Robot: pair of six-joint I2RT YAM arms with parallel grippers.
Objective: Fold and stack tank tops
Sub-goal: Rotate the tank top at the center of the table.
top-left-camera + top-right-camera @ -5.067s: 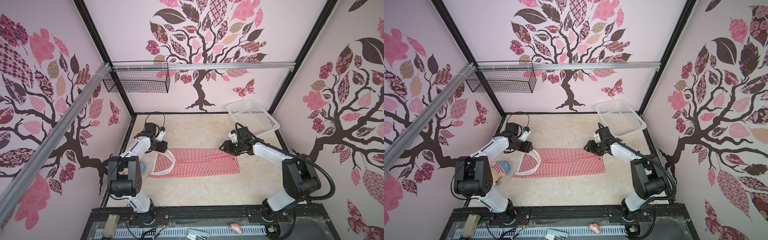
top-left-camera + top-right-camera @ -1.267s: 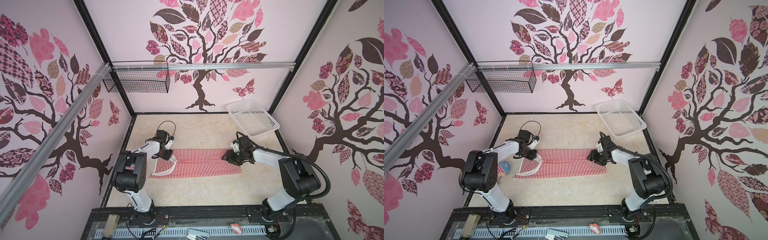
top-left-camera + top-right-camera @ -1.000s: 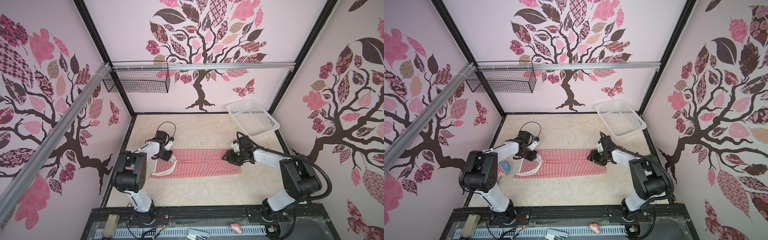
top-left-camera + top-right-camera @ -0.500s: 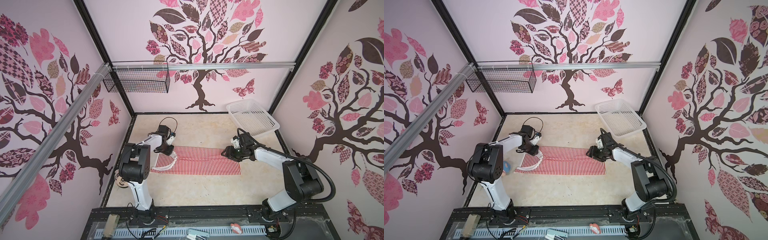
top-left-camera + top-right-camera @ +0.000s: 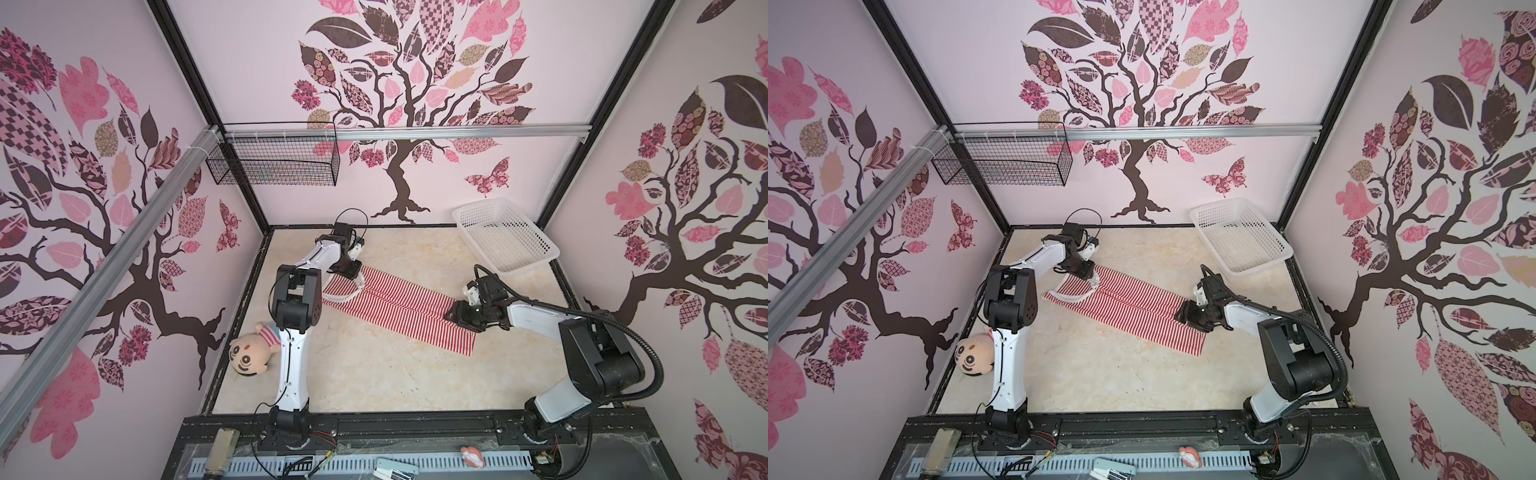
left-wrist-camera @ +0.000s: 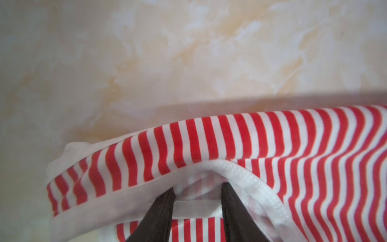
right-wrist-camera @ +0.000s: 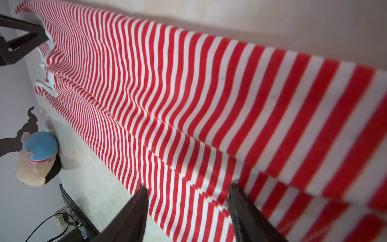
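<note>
One red-and-white striped tank top (image 5: 399,309) (image 5: 1133,307) lies folded into a long strip, slanting across the table. My left gripper (image 5: 353,272) (image 5: 1086,270) is low on its far strap end. In the left wrist view, the jaws of the left gripper (image 6: 198,188) stand apart, with the tips under the raised white trim of the tank top (image 6: 209,142). My right gripper (image 5: 455,313) (image 5: 1185,313) rests on the hem end. In the right wrist view its jaws (image 7: 187,186) are wide apart on the striped fabric (image 7: 167,94), and one tip meets a fold.
A white perforated basket (image 5: 478,206) (image 5: 1221,206) stands empty at the back right corner. A plush doll (image 5: 249,357) (image 5: 973,353) (image 7: 37,155) lies by the left wall beside the left arm's base. A black wire basket (image 5: 274,166) hangs on the rail above.
The strip has turned from level to slanted. Its strap end went toward the back with the left gripper. Its hem end came forward with the right gripper.
</note>
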